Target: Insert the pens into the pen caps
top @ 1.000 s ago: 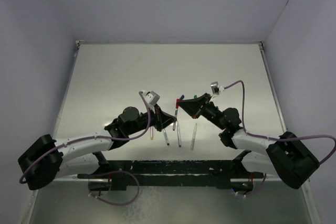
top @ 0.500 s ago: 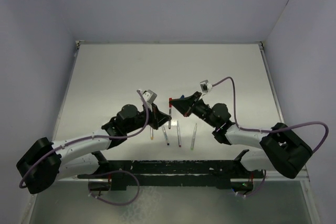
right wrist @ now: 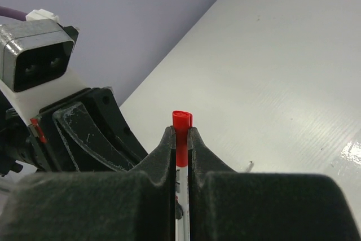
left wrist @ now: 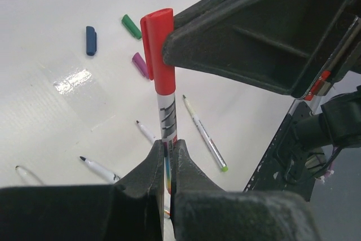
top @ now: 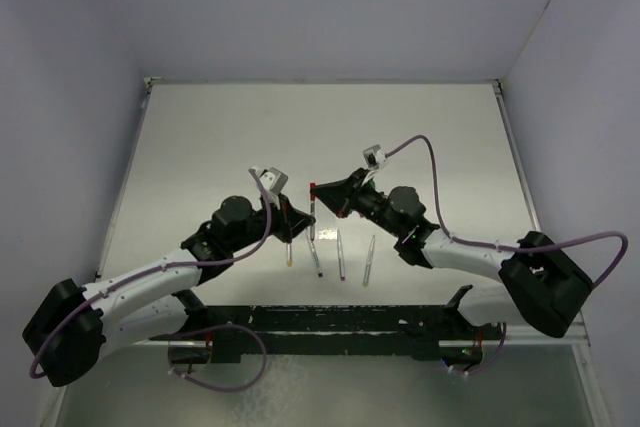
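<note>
The left end effector (top: 299, 224) and right end effector (top: 322, 193) meet at a thin white pen (top: 313, 215) topped by a red plastic cap (top: 313, 187).

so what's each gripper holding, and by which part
Left gripper clamps a pen by its barrel. Right gripper pinches the red cap by its sides; the cap sits on that pen's upper end.

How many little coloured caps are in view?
4. The red cap, pinched by the right end effector, sits on the pen in the left end effector; the blue cap, green cap and purple cap lie loose on the table. More may be hidden.
</note>
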Tool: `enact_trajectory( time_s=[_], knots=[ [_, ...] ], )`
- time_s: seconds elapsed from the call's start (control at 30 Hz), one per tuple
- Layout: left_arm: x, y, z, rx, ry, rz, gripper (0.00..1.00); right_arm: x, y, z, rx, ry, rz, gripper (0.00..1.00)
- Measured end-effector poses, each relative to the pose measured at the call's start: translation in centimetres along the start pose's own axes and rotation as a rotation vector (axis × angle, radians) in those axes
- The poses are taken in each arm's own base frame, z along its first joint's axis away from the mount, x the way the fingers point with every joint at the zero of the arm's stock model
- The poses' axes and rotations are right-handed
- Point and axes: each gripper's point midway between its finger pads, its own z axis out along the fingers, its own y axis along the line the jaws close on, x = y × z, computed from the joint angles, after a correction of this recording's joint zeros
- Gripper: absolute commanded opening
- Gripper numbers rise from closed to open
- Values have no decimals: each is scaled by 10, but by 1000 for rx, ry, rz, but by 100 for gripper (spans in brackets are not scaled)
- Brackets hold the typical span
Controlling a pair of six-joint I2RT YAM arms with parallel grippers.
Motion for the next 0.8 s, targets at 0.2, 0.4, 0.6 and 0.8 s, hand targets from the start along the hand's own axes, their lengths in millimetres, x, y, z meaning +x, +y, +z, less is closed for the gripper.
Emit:
enact_trajectory(
  time_s=[0.2, 0.4, 0.6, 0.8],
  knots=[
    [-11, 12, 2, -78, -2, 12, 0, 3, -1, 7, 61, 97, -47, 28],
    [-49, 22, 4, -168, -105, 35, 0, -33, 8, 0, 190, 99, -92, 52],
    [-44, 54, 12, -320, -62, 73, 1, -90, 24, -28, 263, -36, -115, 58],
    [-41, 104, 25, -483, 18, 83, 8, -83, 7, -53, 355, -32, -99, 59]
  ],
)
